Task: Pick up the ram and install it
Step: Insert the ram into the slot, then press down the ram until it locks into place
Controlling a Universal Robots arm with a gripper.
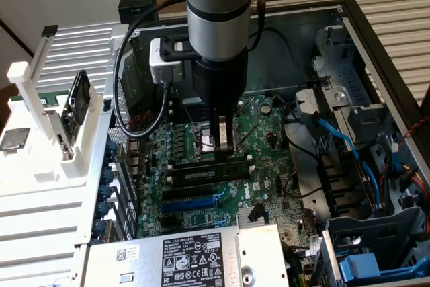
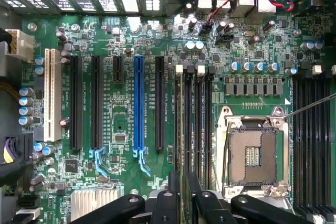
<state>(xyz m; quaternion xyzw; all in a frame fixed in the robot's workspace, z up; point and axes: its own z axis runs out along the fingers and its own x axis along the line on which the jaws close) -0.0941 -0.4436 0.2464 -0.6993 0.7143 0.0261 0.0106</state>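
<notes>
The ram [image 1: 232, 164] shows as a long, narrow dark strip with a hint of green, standing on edge along the memory slots [image 1: 201, 178]. In the wrist view the ram [image 2: 181, 129] is a thin line seen edge-on between black slots. The gripper [image 1: 226, 149] stands straight down over it, and in the wrist view the gripper [image 2: 182, 179] has its fingers clamped on the stick's upper edge. Taking the exterior view as a clock centred on the gripper, the silver power supply [image 1: 195, 253] with its white label is at 6 o'clock. The blue expansion slot [image 1: 195, 201] lies at 7 o'clock, and the open CPU socket [image 1: 207, 140] is just beside the fingers at 9 o'clock. A black cable [image 1: 124, 65] loops off the arm at 10 o'clock. The open computer case [image 1: 349, 15] holds the green motherboard [image 1: 259, 132], with drive bays [image 1: 376, 119] and blue cables at 3 o'clock. Far out at 9 o'clock, a white rack [image 1: 27, 186] carries a dark flat part [image 1: 77, 99] on edge.
</notes>
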